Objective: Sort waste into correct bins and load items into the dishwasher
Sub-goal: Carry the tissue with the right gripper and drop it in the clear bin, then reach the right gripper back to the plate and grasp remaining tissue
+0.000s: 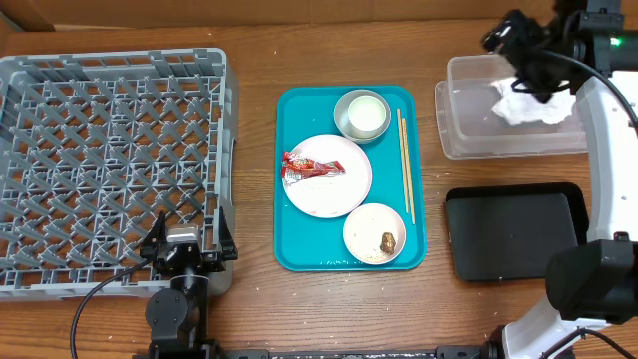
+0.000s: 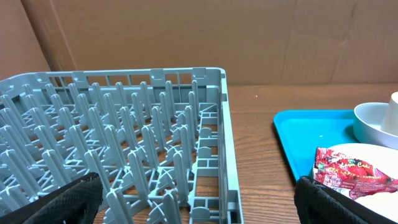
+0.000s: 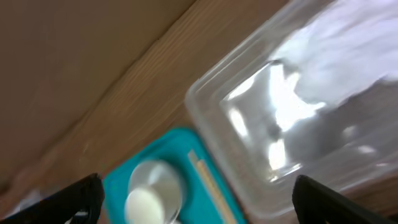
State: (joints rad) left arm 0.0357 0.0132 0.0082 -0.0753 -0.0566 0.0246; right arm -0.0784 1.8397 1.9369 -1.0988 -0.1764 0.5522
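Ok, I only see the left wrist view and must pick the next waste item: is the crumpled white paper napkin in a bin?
Observer: Yes, the crumpled white paper napkin lies in the clear plastic rectangular tub.
Operator: Is the right side free?
Observer: The right gripper hangs over that tub, jaws open, holding nothing.
Operator: Other waste I can't see?
Observer: A small brown food lump sits in a small round white bowl on the flat teal tray.

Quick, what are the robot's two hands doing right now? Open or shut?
Left gripper: open, holding nothing.
Right gripper: open, holding nothing, over the clear tub with the napkin in it.
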